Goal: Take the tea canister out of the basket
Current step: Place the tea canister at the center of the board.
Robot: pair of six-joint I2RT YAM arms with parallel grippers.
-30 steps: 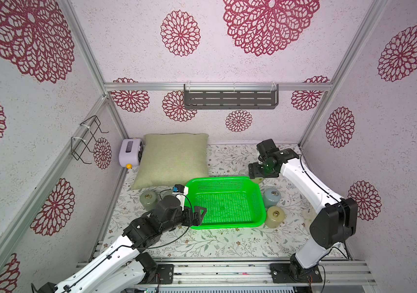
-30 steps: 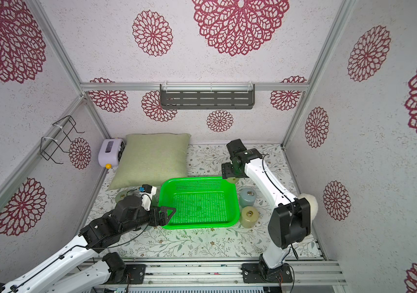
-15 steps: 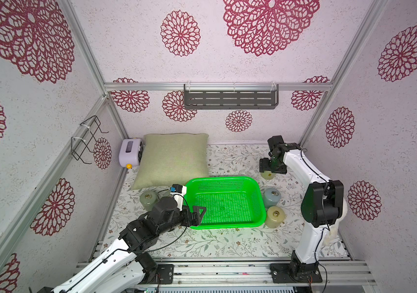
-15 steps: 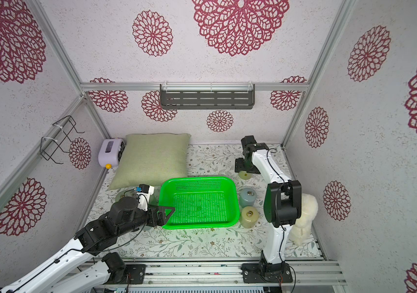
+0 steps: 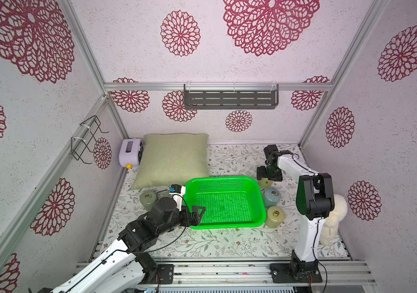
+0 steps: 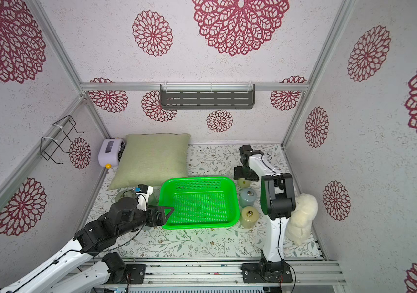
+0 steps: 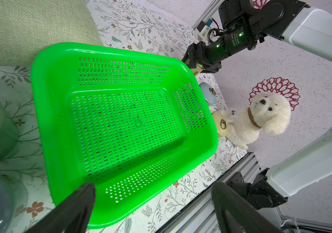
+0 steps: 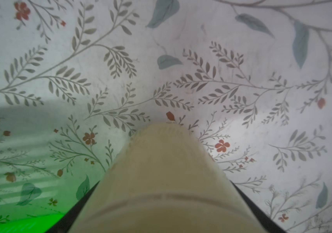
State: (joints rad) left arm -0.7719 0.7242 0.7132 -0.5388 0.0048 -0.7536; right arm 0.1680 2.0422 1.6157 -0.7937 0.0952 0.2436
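Grip check: my right pincer (image 5: 267, 178) pinches the pale cream cylindrical tea canister (image 8: 161, 181) outside the far right corner of the bright green perforated plastic basket (image 5: 227, 224), left pincer (image 5: 199, 212) spread at its near left corner.

Right gripper (image 6: 244, 178) is down over a cream canister (image 6: 242, 183), just off the far right corner of the green basket (image 6: 197, 179). A blue-grey canister (image 6: 248, 198) and a yellow canister (image 6: 250, 217) stand along the basket's right side. Left gripper (image 6: 164, 215) sits at its near left corner.
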